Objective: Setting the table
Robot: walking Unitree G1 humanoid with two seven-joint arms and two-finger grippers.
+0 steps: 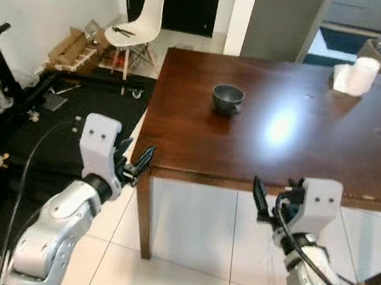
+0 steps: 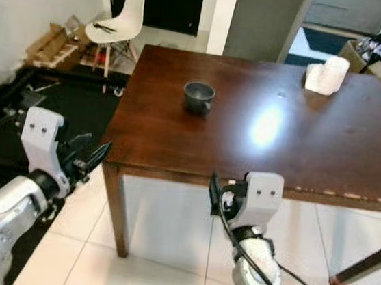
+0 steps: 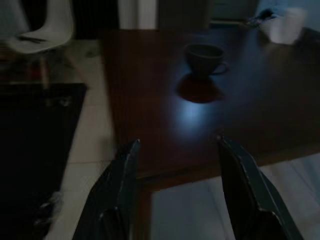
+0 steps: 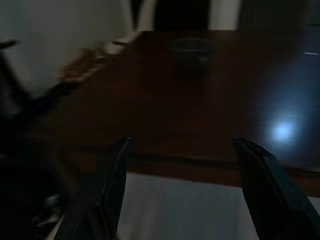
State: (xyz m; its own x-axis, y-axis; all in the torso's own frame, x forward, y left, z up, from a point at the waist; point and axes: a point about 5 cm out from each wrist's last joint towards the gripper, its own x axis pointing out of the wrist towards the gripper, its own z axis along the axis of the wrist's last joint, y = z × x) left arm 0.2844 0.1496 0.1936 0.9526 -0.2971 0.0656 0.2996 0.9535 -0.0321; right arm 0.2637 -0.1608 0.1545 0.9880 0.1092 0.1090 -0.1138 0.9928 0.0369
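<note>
dark wooden counter (image 1: 197,143) on a white tiled floor (image 1: 185,245), seen from its near edge. a small dark cup (image 1: 228,98) stands upright on the counter, toward the far left corner and well back from the near edge; a white roll of paper (image 1: 358,75) sits near the far right edge. the left gripper (image 1: 135,165) hangs just off the near left corner, fingers apart and holding nothing. the right gripper (image 1: 261,202) hangs below the near edge, its fingers (image 4: 116,172) likewise spread and empty. a white chair (image 1: 141,20) stands beyond the counter's far left corner, beside a black mat (image 1: 76,116).
</note>
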